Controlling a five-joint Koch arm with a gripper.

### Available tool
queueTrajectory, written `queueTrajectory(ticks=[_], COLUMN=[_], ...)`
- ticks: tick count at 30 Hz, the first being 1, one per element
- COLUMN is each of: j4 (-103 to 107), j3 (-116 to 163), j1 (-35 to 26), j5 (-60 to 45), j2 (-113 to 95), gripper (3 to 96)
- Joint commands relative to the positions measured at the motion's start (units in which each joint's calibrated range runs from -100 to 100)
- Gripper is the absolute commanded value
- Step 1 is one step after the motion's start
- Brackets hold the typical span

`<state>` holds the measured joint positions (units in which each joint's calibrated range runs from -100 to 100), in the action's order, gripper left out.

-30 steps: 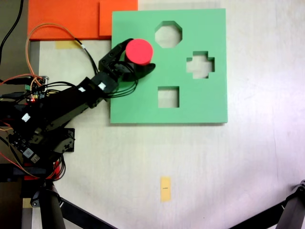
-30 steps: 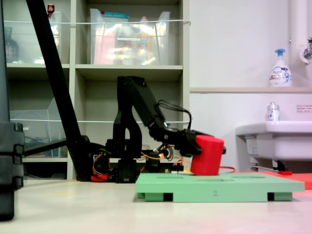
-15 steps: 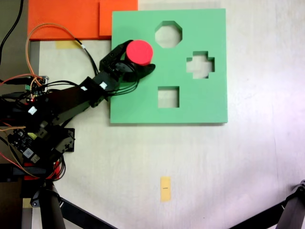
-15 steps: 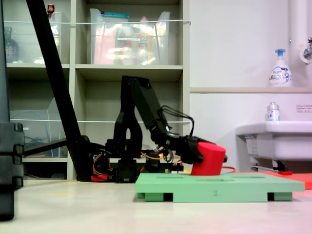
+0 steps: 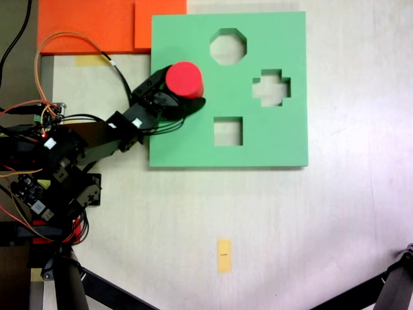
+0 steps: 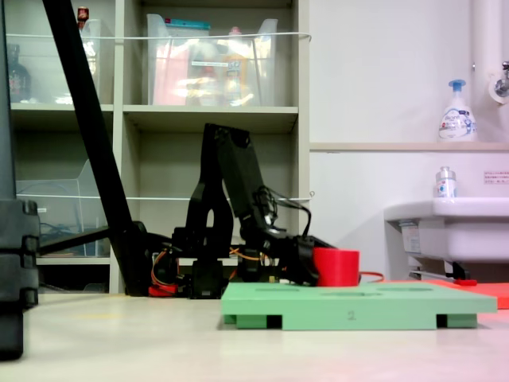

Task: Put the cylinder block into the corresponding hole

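1. Green foam board (image 5: 258, 139) lies flat on the pale floor; it is the landmark for what follows.
2. Open cut-outs in the board: octagonal hole (image 5: 228, 46) near its top edge in the first exterior view, cross-shaped hole (image 5: 271, 87) toward its right edge, square hole (image 5: 228, 131) lower centre. All three look empty.
3. Red cylinder block (image 5: 184, 80) sits at the board's upper-left part in the first exterior view, left of the octagonal hole. The circular hole itself is covered by the block, not visible.
4. Gripper (image 5: 175, 93) reaches in from the board's left edge, jaws closed around the cylinder block on both sides.
5. In the second exterior view, the cylinder block (image 6: 336, 267) stands upright, only its top part showing above the board (image 6: 358, 304), so it is sunk partly into the board. The gripper (image 6: 306, 263) is low, just above the board surface.
6. Only the first exterior view shows the hole shapes, the orange foam sheets (image 5: 97, 26) touching the board's top-left corner, and a yellow tape strip (image 5: 224, 256) well below the board.
7. Only the second exterior view shows shelving with clear bins (image 6: 215, 60) behind the arm, a sink (image 6: 449, 227) and a soap bottle (image 6: 457, 111) beyond the board.
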<state>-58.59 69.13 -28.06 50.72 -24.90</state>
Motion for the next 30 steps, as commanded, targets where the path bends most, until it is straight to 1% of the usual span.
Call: queueTrajectory(ticks=[1, 5, 6, 7, 10, 14, 15, 16, 17, 18, 19, 21, 22, 23, 24, 26, 30], j4=[-2.22, -2.03, -2.03, -1.93, 2.98, 26.19, 31.2, 36.11, 42.56, 48.82, 52.19, 59.6, 62.2, 61.91, 61.14, 61.53, 61.14], j3=[-0.04, 0.46, 0.96, 1.85, 5.24, 3.15, 1.16, -1.34, -4.23, -7.62, -11.71, -20.18, -23.87, -24.97, -25.56, -24.87, -11.51], j1=[-0.2, -0.2, -0.2, -0.2, 0.24, 2.3, 3.17, 4.05, 5.42, 6.54, 7.72, 10.89, 13.68, 15.24, 16.02, 16.95, 21.54], j5=[0.0, 0.0, 0.0, 0.0, -0.15, -0.83, -1.17, -1.71, -3.71, -6.79, -9.67, -16.46, -23.44, -28.47, -31.36, -36.29, -43.91], j2=[-0.94, -5.41, -7.23, -10.02, -26.92, -60.58, -68.12, -74.12, -75.1, -75.1, -75.1, -75.1, -75.1, -75.1, -75.1, -75.1, -75.1], gripper=[61.5, 88.2, 93.5, 95.6, 95.6, 95.6, 93.9, 86.9, 75.8, 61.5, 55.6, 49.5, 46.9, 46.1, 46.1, 46.1, 46.4])
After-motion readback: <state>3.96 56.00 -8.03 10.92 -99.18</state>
